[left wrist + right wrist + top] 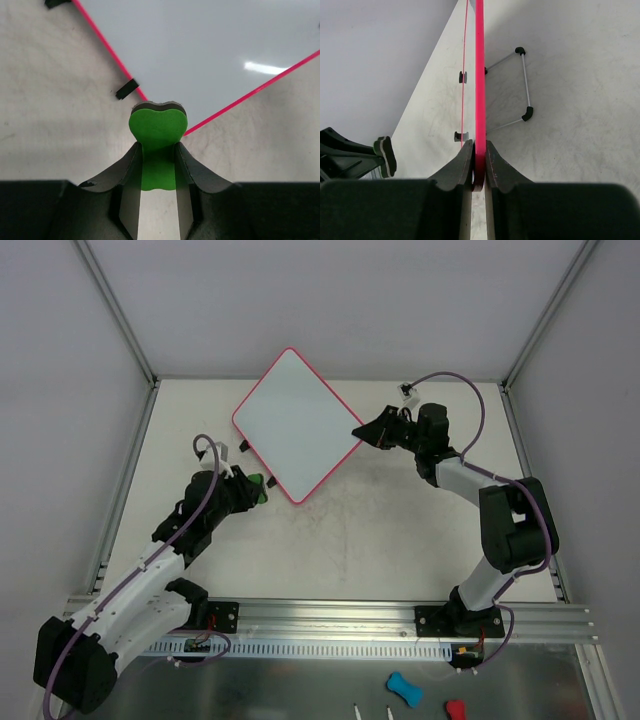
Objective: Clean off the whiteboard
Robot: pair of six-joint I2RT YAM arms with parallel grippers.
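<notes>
The whiteboard (295, 425) lies turned like a diamond at the back middle of the table, and no marks show on its white face (215, 55). My left gripper (256, 487) is shut on a green bone-shaped eraser (157, 125). The eraser's tip sits at the board's lower-left edge, near the bottom corner. Whether it touches the board I cannot tell. My right gripper (365, 432) is shut on the board's right corner, its jaws clamped on the pink rim (480, 75), which the right wrist view shows edge-on. Two black clips (127, 90) sit on the lower-left edge.
A wire stand (522, 85) shows under the board. A blue eraser (403, 689) and a red one (455, 710) lie in front of the metal rail (330, 615). Grey enclosure walls stand to the left, right and back.
</notes>
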